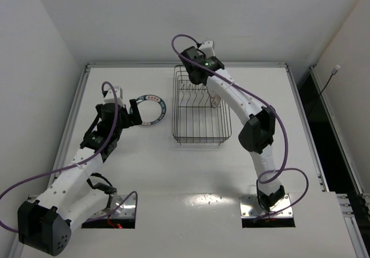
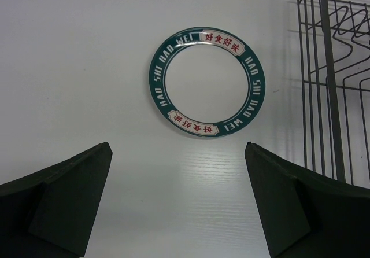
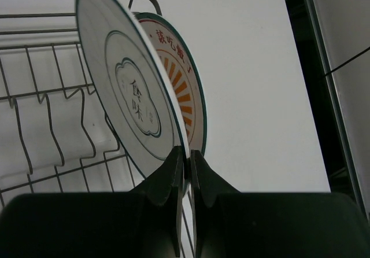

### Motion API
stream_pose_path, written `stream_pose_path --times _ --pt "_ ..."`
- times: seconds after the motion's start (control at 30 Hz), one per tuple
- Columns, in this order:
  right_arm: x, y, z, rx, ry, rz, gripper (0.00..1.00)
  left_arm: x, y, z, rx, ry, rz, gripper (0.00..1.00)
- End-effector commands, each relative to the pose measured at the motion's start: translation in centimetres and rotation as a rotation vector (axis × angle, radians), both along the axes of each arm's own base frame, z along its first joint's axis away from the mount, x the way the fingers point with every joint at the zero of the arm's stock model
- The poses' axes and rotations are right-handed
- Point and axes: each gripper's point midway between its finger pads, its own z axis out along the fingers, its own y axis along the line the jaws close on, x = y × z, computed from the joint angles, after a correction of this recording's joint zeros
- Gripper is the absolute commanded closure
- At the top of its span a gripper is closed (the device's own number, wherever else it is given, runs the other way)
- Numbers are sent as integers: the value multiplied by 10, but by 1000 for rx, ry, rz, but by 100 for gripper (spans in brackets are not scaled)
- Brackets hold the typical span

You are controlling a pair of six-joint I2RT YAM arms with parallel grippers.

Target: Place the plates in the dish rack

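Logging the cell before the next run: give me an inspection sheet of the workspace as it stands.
Surface: white table, glare spot near the front.
Job's things: teal plate flat on the table, left of the rack; white plate and orange plate on edge in the rack.
Clutter: nothing seen.
End effectors: left end effector open, facing the teal plate; right end effector shut on the white plate's rim.
Cables: purple cables loop along both arms.
Surroundings: white walls; dark gap beyond the table's right edge.
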Motion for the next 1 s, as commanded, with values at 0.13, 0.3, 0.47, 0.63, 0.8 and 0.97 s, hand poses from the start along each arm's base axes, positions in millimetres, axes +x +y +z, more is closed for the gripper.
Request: stream_pose_path --times 0.13,0.3,0.47,0.63,0.8,0.97 --pt "4 -6 -18 -67 -16 -47 100 4 -7 23 -15 -55 -28 0" --pt "-2 -10 -35 -85 23 -60 100 5 -7 21 -13 -46 -28 0" --pt "-10 -18 2 -47 -57 -79 100 6 -8 18 -10 -38 -28 0" --pt "-17 -22 52 -9 -157 -82 100 6 -9 15 -11 -28 -37 0" --pt "-14 -19 56 8 -172 -74 100 6 -9 15 -11 -28 -37 0" --pt "-9 -11 15 -28 -75 -57 100 6 -9 15 -11 -28 -37 0"
